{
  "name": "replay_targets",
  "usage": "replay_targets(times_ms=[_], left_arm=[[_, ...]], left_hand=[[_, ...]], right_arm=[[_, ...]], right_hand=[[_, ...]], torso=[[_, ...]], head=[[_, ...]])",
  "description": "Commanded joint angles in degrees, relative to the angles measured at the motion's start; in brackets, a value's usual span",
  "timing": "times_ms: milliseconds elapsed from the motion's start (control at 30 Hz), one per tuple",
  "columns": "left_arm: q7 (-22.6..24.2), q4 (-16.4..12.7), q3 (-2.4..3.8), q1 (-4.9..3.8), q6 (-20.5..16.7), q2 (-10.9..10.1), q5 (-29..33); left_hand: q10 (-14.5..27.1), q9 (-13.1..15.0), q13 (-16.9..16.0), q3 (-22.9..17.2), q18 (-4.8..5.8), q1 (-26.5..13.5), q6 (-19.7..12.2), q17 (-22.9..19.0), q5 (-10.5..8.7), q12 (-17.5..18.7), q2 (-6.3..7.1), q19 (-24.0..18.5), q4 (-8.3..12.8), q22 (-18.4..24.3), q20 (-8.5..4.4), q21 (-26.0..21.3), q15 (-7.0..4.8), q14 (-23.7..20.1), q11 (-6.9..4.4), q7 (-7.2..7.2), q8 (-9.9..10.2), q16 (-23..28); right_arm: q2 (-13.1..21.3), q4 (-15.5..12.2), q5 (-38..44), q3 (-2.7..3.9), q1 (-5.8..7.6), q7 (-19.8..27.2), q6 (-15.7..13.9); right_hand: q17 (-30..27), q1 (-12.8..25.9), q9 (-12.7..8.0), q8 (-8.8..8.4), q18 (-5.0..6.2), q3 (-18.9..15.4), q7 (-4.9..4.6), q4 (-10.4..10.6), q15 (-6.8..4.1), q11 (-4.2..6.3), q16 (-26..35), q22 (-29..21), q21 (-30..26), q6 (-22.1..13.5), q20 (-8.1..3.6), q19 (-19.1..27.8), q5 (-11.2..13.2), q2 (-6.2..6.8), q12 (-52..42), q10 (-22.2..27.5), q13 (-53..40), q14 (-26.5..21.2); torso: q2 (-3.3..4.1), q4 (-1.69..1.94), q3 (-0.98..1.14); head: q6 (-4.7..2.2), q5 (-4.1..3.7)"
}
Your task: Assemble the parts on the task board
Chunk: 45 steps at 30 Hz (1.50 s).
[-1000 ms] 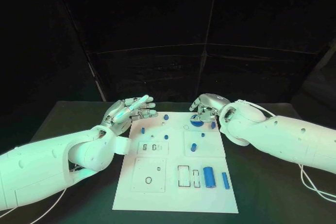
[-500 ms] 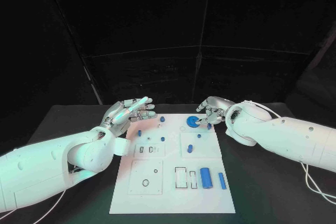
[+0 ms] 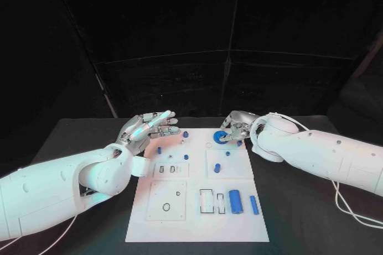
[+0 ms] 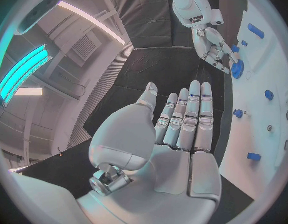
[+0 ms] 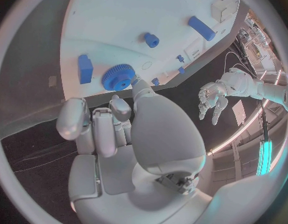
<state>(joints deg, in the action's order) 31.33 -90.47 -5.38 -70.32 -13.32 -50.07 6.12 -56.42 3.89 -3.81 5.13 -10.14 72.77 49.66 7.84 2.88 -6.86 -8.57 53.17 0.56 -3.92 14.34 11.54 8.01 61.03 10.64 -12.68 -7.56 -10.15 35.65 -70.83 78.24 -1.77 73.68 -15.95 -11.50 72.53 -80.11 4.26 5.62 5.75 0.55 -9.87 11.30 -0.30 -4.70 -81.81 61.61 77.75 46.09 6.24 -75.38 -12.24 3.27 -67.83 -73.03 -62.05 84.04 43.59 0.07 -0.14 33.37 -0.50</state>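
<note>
Reaching over the far end of the flat white task board [image 3: 200, 194], the silver right hand [image 3: 232, 128] is touching a toothed blue gear [image 3: 218, 136] with its fingertips, though a real grip cannot be told. Beside the board's far left corner, the left hand [image 3: 148, 126] is hovering, fingers straight, holding nothing.

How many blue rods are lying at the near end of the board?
2, side by side: a thick rod, and a thin rod nearer the board's right-arm edge.
</note>
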Motion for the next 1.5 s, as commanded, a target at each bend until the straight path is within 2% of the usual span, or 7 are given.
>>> replay_targets(times_ms=[33,600,933,1133,1267,1367,1500], left_arm=[[0.0,0.0,0.05,-0.06,0.9,0.1,-0.3],[-0.6,0.1,0.05,-0.06,1.8,0.1,-0.3],[-0.8,0.3,0.05,-0.06,2.0,0.2,-0.3],[-0.8,0.3,0.05,-0.06,2.0,0.2,-0.3],[-0.8,0.3,0.05,-0.06,2.0,0.1,-0.3],[-0.7,0.3,0.05,-0.06,1.9,0.1,-0.3],[-0.6,0.2,0.05,-0.07,1.8,0.0,-0.3]], left_hand=[[-0.3,-0.1,0.0,0.0,-0.38,0.6,0.3,0.1,-0.18,0.4,-0.04,0.3,0.4,0.1,-0.11,-0.4,-0.12,0.4,0.12,-1.29,0.3,0.3],[-0.2,-0.1,0.1,-0.1,-0.36,1.1,0.2,0.1,-0.17,0.6,-0.15,0.4,0.9,0.1,-0.10,-0.6,-0.09,0.4,0.16,-1.34,0.5,0.5],[-0.2,-0.1,0.1,-0.1,-0.36,1.4,0.1,0.1,-0.17,0.7,-0.21,0.4,1.2,0.1,-0.10,-0.7,-0.08,0.4,0.17,-1.34,0.6,0.6],[-0.2,-0.1,0.1,-0.1,-0.36,1.4,0.1,0.1,-0.17,0.8,-0.21,0.4,1.3,0.1,-0.10,-0.7,-0.08,0.4,0.17,-1.34,0.6,0.6],[-0.2,-0.1,0.1,-0.1,-0.36,1.5,0.1,0.1,-0.17,0.8,-0.23,0.4,1.3,0.1,-0.10,-0.7,-0.08,0.4,0.17,-1.34,0.6,0.7],[-0.2,-0.1,0.1,-0.1,-0.36,1.5,0.1,0.1,-0.17,0.8,-0.23,0.4,1.3,0.1,-0.10,-0.7,-0.08,0.4,0.17,-1.34,0.6,0.7],[-0.2,-0.1,0.1,-0.1,-0.36,1.5,0.1,0.1,-0.17,0.8,-0.23,0.4,1.3,0.1,-0.10,-0.7,-0.08,0.4,0.17,-1.34,0.6,0.7]], right_arm=[[-0.3,0.2,0.1,0.04,0.11,-0.2,2.4],[-1.0,0.9,3.7,0.04,0.09,-1.1,4.6],[-1.4,1.2,4.8,0.04,0.09,-1.5,4.4],[-1.4,0.8,6.4,0.04,0.08,-1.4,2.5],[-1.2,-0.2,6.9,0.04,0.06,-0.9,-0.7],[-1.0,-1.2,7.0,0.04,0.05,-0.5,-2.8],[-0.7,-3.7,7.1,0.05,0.05,0.1,-4.7]], right_hand=[[0.4,-0.5,0.1,0.32,-0.45,-0.2,0.06,0.2,0.36,0.08,-0.5,0.4,0.4,0.5,-0.03,-0.7,-0.4,-0.26,-0.8,-0.7,-0.9,2.9],[4.1,-1.8,0.2,1.40,-1.05,-0.5,0.42,-0.2,0.19,0.38,-2.4,3.8,2.2,2.2,-0.09,-2.2,-0.5,-1.50,-4.7,-3.1,-5.8,3.5],[4.8,-5.7,0.3,2.56,-1.25,3.6,0.31,-3.0,0.15,0.41,-2.8,5.1,2.9,5.3,-0.17,-2.6,5.0,-5.37,-7.4,-4.9,-9.5,3.5],[5.2,-7.1,0.6,3.83,-1.35,6.1,0.84,-4.7,-0.10,0.80,-3.0,5.8,3.2,8.3,-0.30,-2.9,5.7,-6.02,-8.7,-5.9,-11.2,3.6],[5.3,-5.4,0.7,4.49,-1.39,6.7,1.39,-4.4,-0.48,1.27,-3.1,6.0,3.4,10.0,-0.65,-3.0,8.7,-5.65,-9.3,-6.6,-12.1,3.6],[5.3,-5.3,0.7,4.60,-1.43,7.0,1.59,-4.6,-0.58,1.40,-3.1,6.3,3.5,10.4,-0.76,-3.1,8.5,-5.65,-9.4,-6.6,-12.2,3.6],[5.3,-4.5,0.5,4.54,-1.46,7.5,1.72,-4.7,-0.74,1.55,-3.1,6.4,3.6,10.6,-0.98,-3.1,6.8,-5.10,-9.5,-6.8,-12.5,3.6]], torso=[[0.05,-0.06,0.00],[0.08,-0.02,0.04],[0.11,0.01,0.05],[0.07,-0.02,0.06],[0.09,-0.05,0.09],[0.09,-0.04,0.12],[0.04,0.15,-0.04]], head=[[0.13,-0.04],[0.22,-0.31],[0.29,-0.36],[0.34,-0.17],[0.23,-0.13],[0.11,-0.02],[-0.04,-0.06]])
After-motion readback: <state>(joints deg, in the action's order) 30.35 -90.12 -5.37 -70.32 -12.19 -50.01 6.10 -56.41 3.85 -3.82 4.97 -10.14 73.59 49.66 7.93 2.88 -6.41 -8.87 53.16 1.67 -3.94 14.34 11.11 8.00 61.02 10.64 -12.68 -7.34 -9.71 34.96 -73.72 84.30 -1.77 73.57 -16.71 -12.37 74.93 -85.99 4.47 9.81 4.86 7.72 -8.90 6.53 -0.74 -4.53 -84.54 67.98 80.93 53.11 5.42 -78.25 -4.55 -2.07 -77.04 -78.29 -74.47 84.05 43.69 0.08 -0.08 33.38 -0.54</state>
